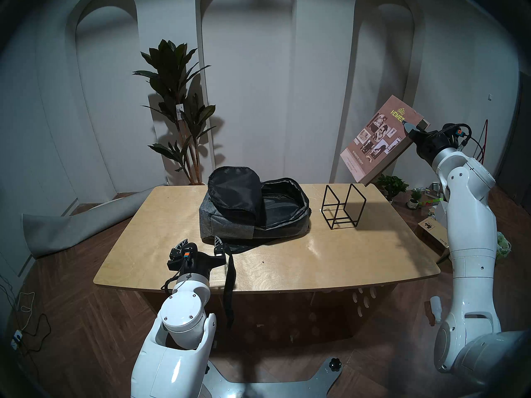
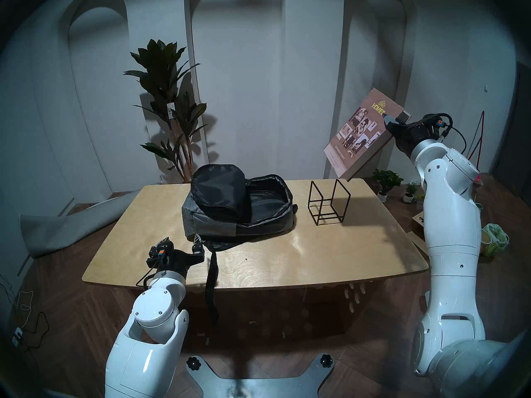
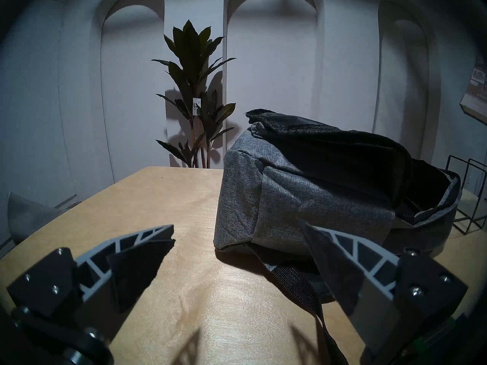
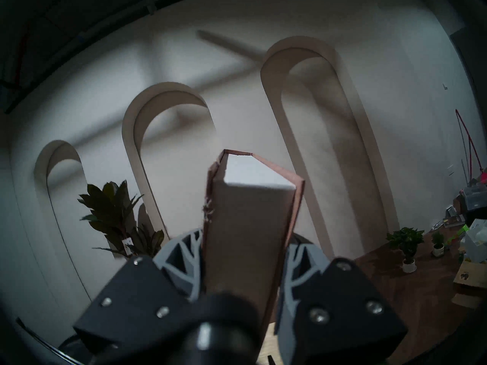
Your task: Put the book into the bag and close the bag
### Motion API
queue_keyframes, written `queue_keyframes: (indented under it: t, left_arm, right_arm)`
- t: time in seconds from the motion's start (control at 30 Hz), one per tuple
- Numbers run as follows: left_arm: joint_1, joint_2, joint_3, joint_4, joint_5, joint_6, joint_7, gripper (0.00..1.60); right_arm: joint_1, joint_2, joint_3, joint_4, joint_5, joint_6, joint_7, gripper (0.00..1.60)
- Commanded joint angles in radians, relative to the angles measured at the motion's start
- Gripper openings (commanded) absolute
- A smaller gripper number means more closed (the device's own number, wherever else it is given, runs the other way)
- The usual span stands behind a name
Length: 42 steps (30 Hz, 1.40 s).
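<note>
Table (image 1: 287, 262): bag (image 1: 253, 208) unzipped; right tool (image 1: 413, 128) grips book (image 1: 379, 139) aloft; left tool (image 1: 201, 242) wide.

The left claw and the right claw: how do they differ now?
The left claw is open and empty, while the right claw is shut on the book. The left claw sits low by the bag; the right claw is raised high, off the table's right end.

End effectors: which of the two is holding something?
The right end effector, raised beside the table, is clamped on the brown book. The left end effector sits open and empty near the backpack.
</note>
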Motion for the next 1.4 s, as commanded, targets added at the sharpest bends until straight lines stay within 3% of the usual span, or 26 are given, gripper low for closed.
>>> queue_keyframes:
  t: [0.0,0.07,0.1,0.3,0.57,0.77,1.0,1.37]
  left_arm:
    - [-0.007,-0.004,-0.002,-0.016,0.004,-0.016,0.008,1.6]
    - [-0.007,-0.007,-0.005,-0.017,0.003,-0.023,0.015,1.6]
    - [-0.006,-0.006,-0.007,-0.018,0.002,-0.025,0.016,1.6]
    - [-0.008,-0.012,-0.046,-0.024,0.001,-0.045,0.048,1.6]
    - [-0.008,-0.013,-0.093,-0.019,-0.005,-0.064,0.072,1.6]
    - [-0.011,-0.019,-0.11,-0.013,-0.011,-0.097,0.078,1.6]
    - [-0.013,-0.015,-0.125,-0.009,-0.013,-0.112,0.079,1.6]
    - [-0.007,-0.021,-0.139,-0.01,-0.025,-0.115,0.083,1.6]
  right_arm:
    - [-0.033,-0.106,0.006,-0.062,0.073,-0.038,0.015,0.0]
    - [-0.042,-0.147,-0.01,-0.068,0.088,-0.072,0.0,0.0]
    - [-0.049,-0.131,-0.035,-0.06,0.122,-0.076,-0.002,0.0]
    - [-0.07,-0.211,-0.125,-0.06,0.104,-0.121,-0.061,0.0]
    - [-0.072,-0.298,-0.229,-0.024,0.116,-0.226,-0.209,0.0]
    - [-0.038,-0.384,-0.254,0.019,0.109,-0.276,-0.328,0.0]
    - [-0.01,-0.416,-0.296,0.039,0.126,-0.287,-0.385,0.0]
    - [-0.007,-0.415,-0.352,0.037,0.069,-0.292,-0.478,0.0]
